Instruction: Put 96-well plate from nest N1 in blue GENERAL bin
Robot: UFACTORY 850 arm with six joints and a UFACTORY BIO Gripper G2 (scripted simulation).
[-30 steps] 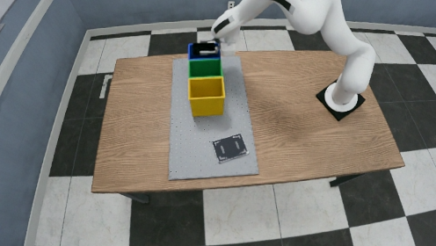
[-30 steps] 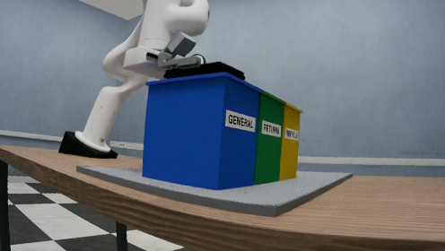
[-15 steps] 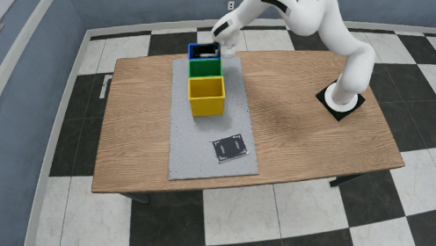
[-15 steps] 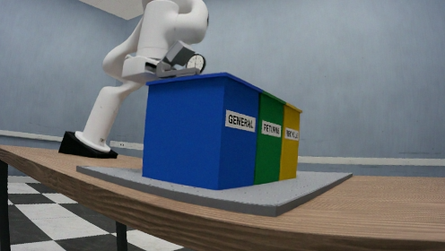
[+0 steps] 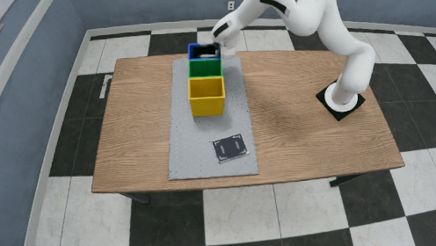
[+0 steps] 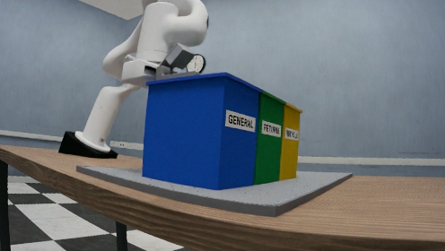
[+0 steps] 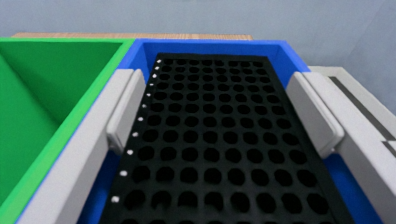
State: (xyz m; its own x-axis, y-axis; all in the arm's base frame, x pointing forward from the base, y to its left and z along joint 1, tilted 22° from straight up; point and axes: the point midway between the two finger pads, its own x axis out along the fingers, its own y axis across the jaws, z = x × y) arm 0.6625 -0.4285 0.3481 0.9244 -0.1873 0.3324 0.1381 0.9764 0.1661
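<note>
96-well plate, black and rectangular with round wells [image 5: 203, 49] [image 7: 210, 127], sits between the two pale grey fingers of the end effector [image 5: 209, 51] [image 6: 179, 75] [image 7: 225, 110], which is closed on its long sides. In the wrist view the plate runs from 12 o'clock towards 6 o'clock, one finger at 9 o'clock and the other at 3, within the mouth of the blue GENERAL bin [image 5: 189, 52] [image 6: 184, 130] [image 7: 215, 47]. The open green bin [image 5: 205, 68] [image 6: 270, 148] [image 7: 30, 125] lies at 9 o'clock there.

The wrist view cuts off the plate's 6 o'clock end. In the exterior view the blue walls hide the plate; from the top only a dark part shows, and its depth is hard to judge.

From its base at 3 o'clock on the wooden tabletop [image 5: 299, 145] [image 6: 386, 202], seen from the top, the white jointed arm [image 5: 303, 18] [image 6: 154, 31] arches along the 12 o'clock side, its wrist low beside the blue rim. All three bins, yellow one [image 5: 207, 106] [image 6: 291, 152] included, stand upright.
</note>
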